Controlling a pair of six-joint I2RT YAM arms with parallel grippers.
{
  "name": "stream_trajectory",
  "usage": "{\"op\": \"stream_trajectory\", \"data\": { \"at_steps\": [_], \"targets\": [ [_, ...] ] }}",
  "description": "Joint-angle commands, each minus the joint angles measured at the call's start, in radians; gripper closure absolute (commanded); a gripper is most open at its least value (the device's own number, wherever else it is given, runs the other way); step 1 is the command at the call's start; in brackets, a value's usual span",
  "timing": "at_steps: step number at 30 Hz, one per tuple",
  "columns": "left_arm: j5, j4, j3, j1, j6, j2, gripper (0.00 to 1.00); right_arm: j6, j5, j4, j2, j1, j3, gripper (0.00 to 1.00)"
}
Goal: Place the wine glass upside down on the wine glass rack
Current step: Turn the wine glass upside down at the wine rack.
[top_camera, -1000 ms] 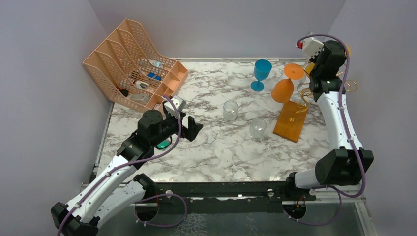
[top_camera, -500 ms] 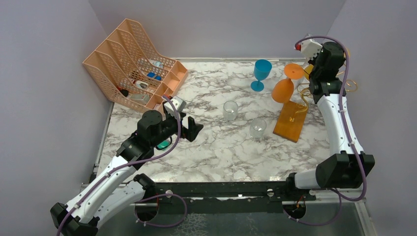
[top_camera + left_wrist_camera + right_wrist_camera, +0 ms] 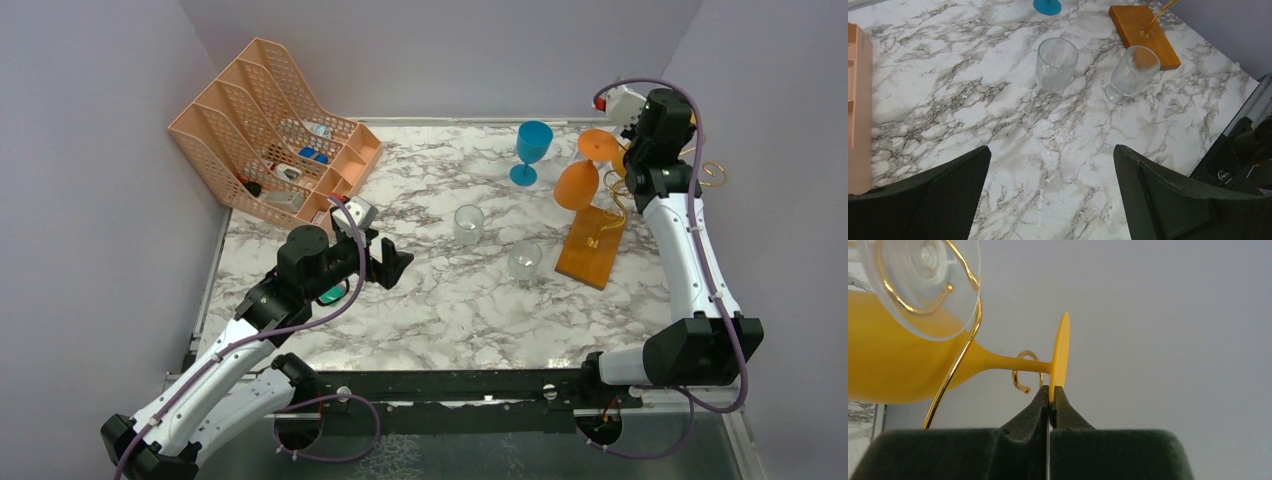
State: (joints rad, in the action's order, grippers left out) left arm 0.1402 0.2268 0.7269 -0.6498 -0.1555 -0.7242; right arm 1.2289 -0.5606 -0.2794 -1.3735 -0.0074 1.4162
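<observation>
The orange wine glass (image 3: 575, 185) hangs tilted, bowl down and foot up, against the gold wire wine glass rack (image 3: 615, 195), which stands on a wooden base (image 3: 592, 245). My right gripper (image 3: 622, 150) is shut on the rim of the yellow glass's foot. In the right wrist view the fingertips (image 3: 1050, 390) pinch the thin foot disc (image 3: 1060, 355). The stem lies by a gold spiral arm (image 3: 1023, 372), and I cannot tell if they touch. My left gripper (image 3: 390, 262) is open and empty over the marble, far from the rack; it also shows in the left wrist view (image 3: 1050, 150).
A blue wine glass (image 3: 532, 150) stands left of the rack. Two clear tumblers (image 3: 468, 224) (image 3: 523, 260) stand mid-table. A peach mesh organiser (image 3: 270, 130) sits at the back left. A clear glass foot (image 3: 923, 270) rests on another rack arm. The right wall is close behind the rack.
My right wrist has shifted slightly left and toward the front near the rack, still holding the foot. The orange glass has barely moved. The left arm is still.
</observation>
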Motion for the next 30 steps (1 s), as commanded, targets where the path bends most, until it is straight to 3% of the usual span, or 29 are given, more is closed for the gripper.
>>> {"op": "stream_trajectory", "data": {
  "at_steps": [1,30],
  "targets": [
    [-0.017,-0.002,0.002,-0.007,0.01,0.018,0.01,-0.04,-0.041,-0.044,0.037,0.007,0.011,0.99],
    [-0.019,-0.001,0.002,-0.014,0.008,0.025,0.01,-0.065,-0.114,-0.082,0.091,0.004,-0.017,0.99]
  ]
}}
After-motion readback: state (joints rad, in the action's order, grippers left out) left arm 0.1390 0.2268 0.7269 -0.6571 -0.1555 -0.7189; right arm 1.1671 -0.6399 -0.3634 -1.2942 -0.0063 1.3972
